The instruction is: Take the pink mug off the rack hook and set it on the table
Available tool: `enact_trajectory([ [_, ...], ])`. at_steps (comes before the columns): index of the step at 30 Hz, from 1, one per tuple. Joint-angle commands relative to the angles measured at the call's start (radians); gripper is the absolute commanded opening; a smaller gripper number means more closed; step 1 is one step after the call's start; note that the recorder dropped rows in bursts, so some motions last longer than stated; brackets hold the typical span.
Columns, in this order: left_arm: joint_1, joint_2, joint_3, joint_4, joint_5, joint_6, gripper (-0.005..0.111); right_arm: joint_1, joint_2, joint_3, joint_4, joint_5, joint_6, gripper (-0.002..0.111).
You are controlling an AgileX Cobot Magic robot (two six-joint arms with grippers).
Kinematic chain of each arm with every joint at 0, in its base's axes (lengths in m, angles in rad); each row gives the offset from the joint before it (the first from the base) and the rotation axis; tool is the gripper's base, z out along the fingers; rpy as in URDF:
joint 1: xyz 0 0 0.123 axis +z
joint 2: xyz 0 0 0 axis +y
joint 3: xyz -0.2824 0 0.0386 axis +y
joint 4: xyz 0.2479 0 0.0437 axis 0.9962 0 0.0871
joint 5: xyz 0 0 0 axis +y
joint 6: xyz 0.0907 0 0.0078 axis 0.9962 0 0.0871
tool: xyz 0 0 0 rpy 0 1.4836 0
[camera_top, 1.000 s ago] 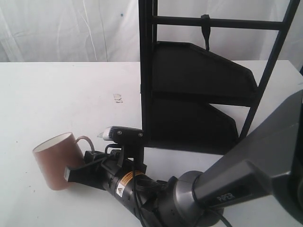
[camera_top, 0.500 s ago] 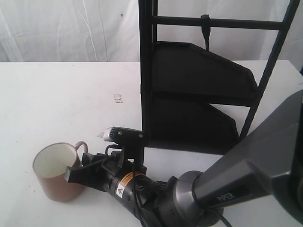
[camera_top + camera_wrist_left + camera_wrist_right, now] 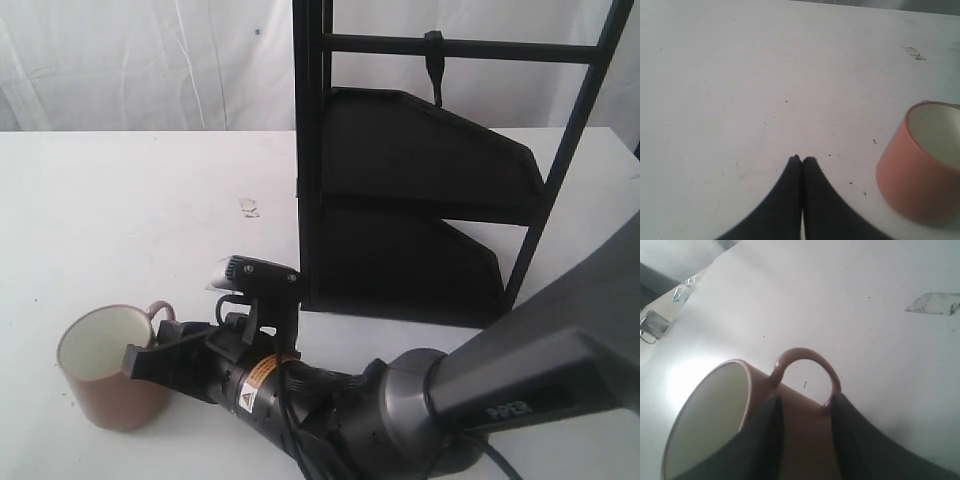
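The pink mug (image 3: 105, 375) stands mouth-up on the white table (image 3: 120, 200) at the front left, its handle (image 3: 160, 310) toward the rack. My right gripper (image 3: 140, 352) has reached across to it. In the right wrist view its two fingers (image 3: 767, 415) straddle the mug wall (image 3: 805, 425) just below the loop handle (image 3: 807, 357) and hug the handle's roots. The left gripper (image 3: 802, 159) is shut on nothing, high over bare table, with the mug (image 3: 920, 165) off to one side. The black rack hook (image 3: 433, 65) hangs bare on the top crossbar.
The tall black frame rack (image 3: 420, 200) with two slanted shelves fills the middle and right of the table. A scrap of clear tape (image 3: 248, 207) lies left of it. The right arm's grey body (image 3: 500, 390) lies low along the front edge.
The mug went from tilted on its side to upright and slid left with the right gripper. The left gripper shows in no earlier frame.
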Motion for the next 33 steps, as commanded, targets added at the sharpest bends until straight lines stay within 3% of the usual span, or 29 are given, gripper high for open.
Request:
enact_trajectory([
  [1, -0.003, -0.004, 0.003, -0.001, -0.004, 0.003, 0.0, -0.01, -0.06, -0.001, -0.024, 0.132, 0.005, 0.031],
  [6, -0.003, -0.004, 0.003, -0.001, -0.004, 0.003, 0.0, -0.01, -0.139, -0.001, -0.024, 0.319, -0.005, 0.031],
  [13, -0.003, -0.004, 0.003, -0.001, -0.004, 0.003, 0.0, -0.01, -0.288, -0.001, -0.102, 0.438, -0.055, 0.031],
  [17, -0.003, -0.004, 0.003, -0.001, -0.004, 0.003, 0.0, -0.01, -0.407, -0.001, -0.235, 0.571, -0.06, 0.019],
  [22, -0.003, -0.004, 0.003, -0.001, -0.004, 0.003, 0.0, -0.01, -0.55, -0.001, -0.404, 0.876, -0.126, 0.0],
  [33, -0.003, -0.004, 0.003, -0.001, -0.004, 0.003, 0.0, -0.01, -0.783, -0.001, -0.512, 1.667, -0.358, 0.0],
])
